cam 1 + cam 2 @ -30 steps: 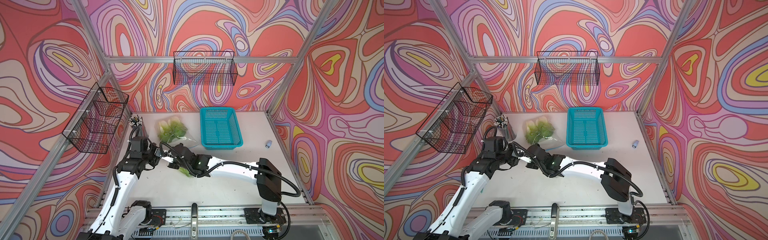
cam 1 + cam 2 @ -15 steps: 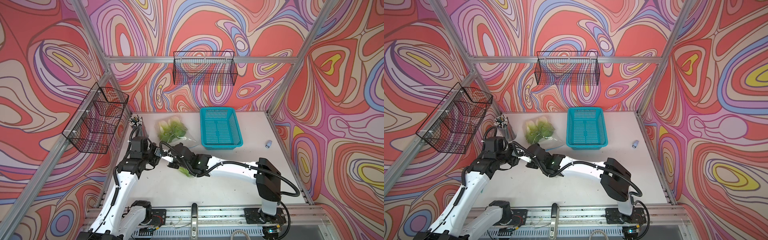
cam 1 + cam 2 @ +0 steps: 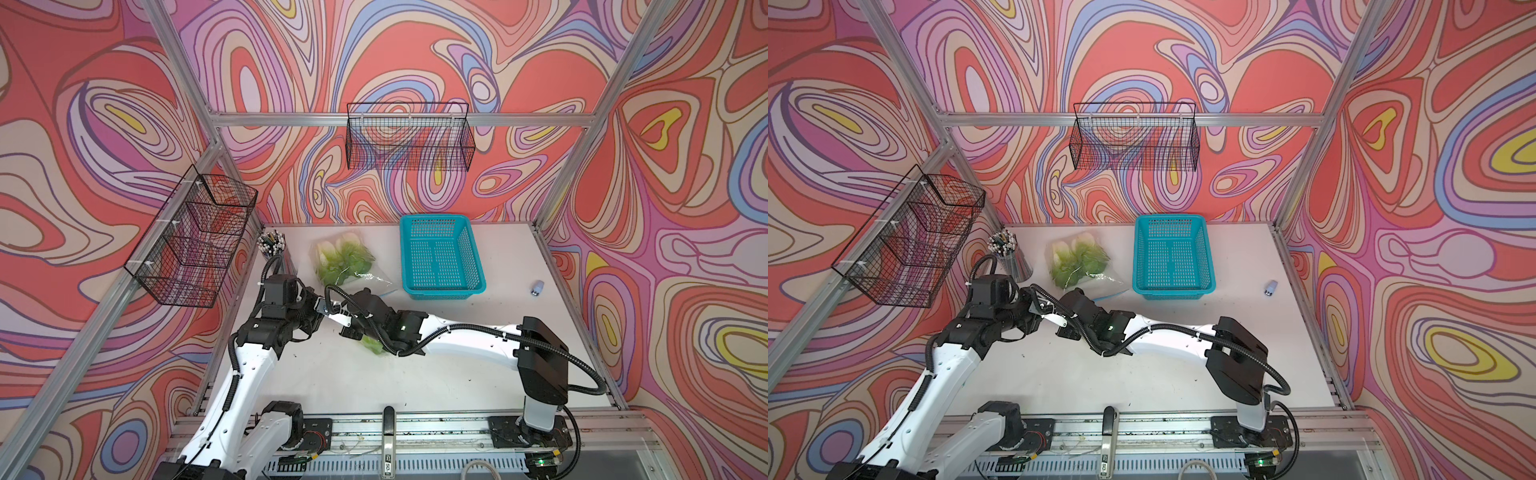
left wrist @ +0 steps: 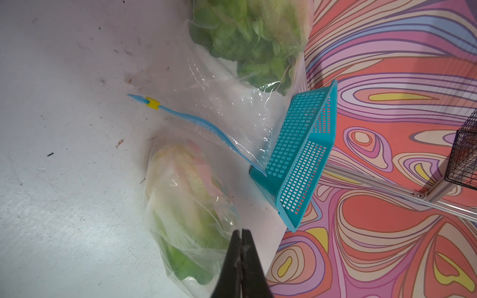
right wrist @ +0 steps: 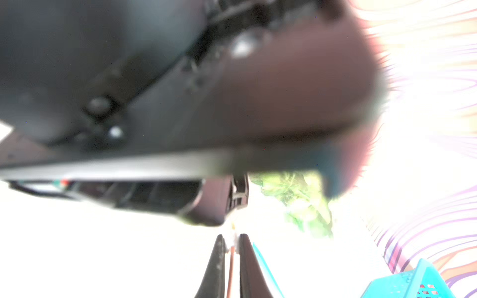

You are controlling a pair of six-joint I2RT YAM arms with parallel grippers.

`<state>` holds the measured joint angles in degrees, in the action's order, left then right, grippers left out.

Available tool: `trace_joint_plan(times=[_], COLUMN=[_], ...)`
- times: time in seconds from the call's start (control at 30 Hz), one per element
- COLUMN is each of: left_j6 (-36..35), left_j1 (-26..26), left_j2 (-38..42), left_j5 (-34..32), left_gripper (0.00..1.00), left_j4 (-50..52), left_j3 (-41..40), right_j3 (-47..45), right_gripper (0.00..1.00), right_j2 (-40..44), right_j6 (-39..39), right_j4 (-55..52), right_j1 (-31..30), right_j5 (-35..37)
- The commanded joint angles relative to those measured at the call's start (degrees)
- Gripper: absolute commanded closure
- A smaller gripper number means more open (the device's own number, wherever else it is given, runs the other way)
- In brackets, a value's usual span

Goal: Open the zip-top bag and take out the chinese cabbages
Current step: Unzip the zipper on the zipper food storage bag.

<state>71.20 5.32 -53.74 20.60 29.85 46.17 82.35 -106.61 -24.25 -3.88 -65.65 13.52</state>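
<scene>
The clear zip-top bag (image 3: 353, 270) lies at the back of the table beside the teal basket, its blue zip strip (image 4: 206, 129) carrying a yellow slider (image 4: 152, 103). Green chinese cabbages (image 3: 338, 259) (image 4: 247, 33) show through the bag. Another chinese cabbage (image 4: 185, 201) lies nearer, under clear film, and is mostly hidden below my right arm in a top view (image 3: 374, 345). My left gripper (image 4: 242, 231) (image 3: 318, 309) is shut, tips over that film; a pinch cannot be told. My right gripper (image 5: 230, 236) (image 3: 332, 311) is slightly open, close by the left; its view is washed out.
A teal perforated basket (image 3: 473, 286) stands at the back right of the bag. A metal cup of pens (image 3: 272, 245) sits in the back left corner. A small grey object (image 3: 537, 287) lies near the right wall. Black wire baskets hang on the back wall (image 3: 409, 137) and left wall (image 3: 195, 237).
</scene>
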Motion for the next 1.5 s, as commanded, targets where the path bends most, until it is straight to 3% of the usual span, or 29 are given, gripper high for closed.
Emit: trace_joint_plan(times=[0.0, 1.47], left_j6=[0.31, -7.93], left_j1=[-0.27, -9.28], left_j2=[0.3, -3.9], left_j5=[-3.52, -8.29], left_gripper=[1.0, 1.0], left_j4=[-0.97, 1.03], left_j3=[0.14, 6.54], right_j3=[-1.43, -11.59], right_gripper=[1.0, 1.0], right_j2=[3.05, 17.99], right_j6=[0.78, 14.99], right_j4=[-1.72, -18.5], right_j1=[0.43, 0.43], right_j5=[0.31, -3.54])
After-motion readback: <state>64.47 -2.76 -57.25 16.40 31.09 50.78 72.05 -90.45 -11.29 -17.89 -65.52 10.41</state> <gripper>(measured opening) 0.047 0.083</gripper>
